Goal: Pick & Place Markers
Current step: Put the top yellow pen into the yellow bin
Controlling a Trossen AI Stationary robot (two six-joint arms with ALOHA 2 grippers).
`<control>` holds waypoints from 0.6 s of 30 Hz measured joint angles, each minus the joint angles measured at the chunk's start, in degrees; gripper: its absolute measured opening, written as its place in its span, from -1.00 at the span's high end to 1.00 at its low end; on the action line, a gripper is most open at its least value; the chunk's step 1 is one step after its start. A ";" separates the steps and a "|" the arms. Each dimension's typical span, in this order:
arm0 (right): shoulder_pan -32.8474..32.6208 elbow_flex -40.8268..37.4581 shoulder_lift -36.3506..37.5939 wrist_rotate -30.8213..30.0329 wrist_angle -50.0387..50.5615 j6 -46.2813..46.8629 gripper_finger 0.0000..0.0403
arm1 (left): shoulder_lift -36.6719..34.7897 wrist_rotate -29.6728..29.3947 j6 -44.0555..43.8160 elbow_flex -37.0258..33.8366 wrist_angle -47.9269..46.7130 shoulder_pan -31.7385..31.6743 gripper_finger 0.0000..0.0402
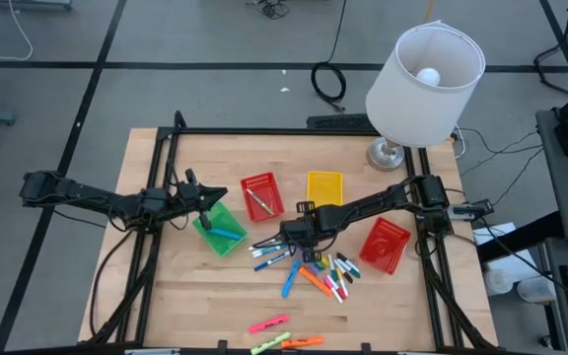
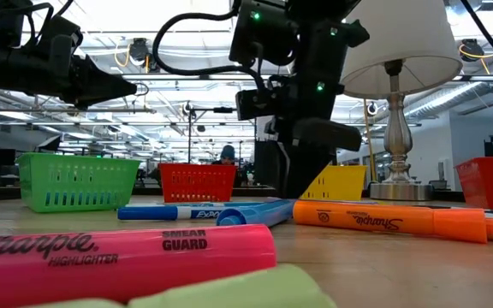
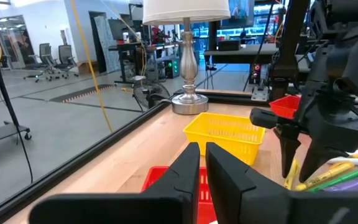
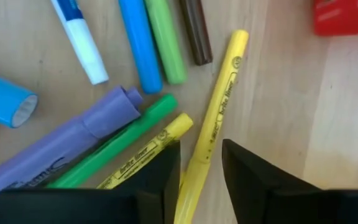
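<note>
A loose pile of markers [image 1: 309, 266] in blue, green, yellow, orange and purple lies in the middle of the table. My right gripper [image 1: 289, 235] hangs over the pile's left part, pointing steeply down. It is open [image 4: 201, 180], and its fingers stand on either side of a yellow marker [image 4: 219, 106] that lies flat on the wood beside a second yellow marker [image 4: 148, 146] and a green one [image 4: 120, 146]. My left gripper [image 1: 208, 202] waits level above the green basket [image 1: 220, 229], shut [image 3: 202, 171], with nothing between its fingers.
A red basket [image 1: 261, 195] and a yellow basket [image 1: 324, 187] stand behind the pile, and another red basket [image 1: 385, 245] stands to its right. A lamp [image 1: 424, 74] stands at the far right corner. Pink, green and orange highlighters [image 1: 282, 333] lie near the front edge.
</note>
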State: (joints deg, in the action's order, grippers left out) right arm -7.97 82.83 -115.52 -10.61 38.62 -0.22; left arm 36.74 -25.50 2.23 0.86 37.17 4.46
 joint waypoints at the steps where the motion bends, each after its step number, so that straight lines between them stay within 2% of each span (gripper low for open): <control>1: -0.02 0.00 0.00 0.00 0.08 0.08 0.50 | 0.00 0.00 0.01 0.00 0.01 -0.01 0.81; 14: 0.13 0.00 0.00 0.54 3.66 3.85 0.59 | 0.01 0.04 -0.85 0.00 -0.07 0.01 0.81; 18: 1.56 0.00 0.00 7.92 2.91 4.27 0.61 | 0.00 0.07 -0.84 0.00 -0.07 0.01 0.81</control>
State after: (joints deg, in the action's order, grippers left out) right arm -6.41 82.83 -115.52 -2.69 41.53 4.04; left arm 36.74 -25.43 1.40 0.86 37.09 4.47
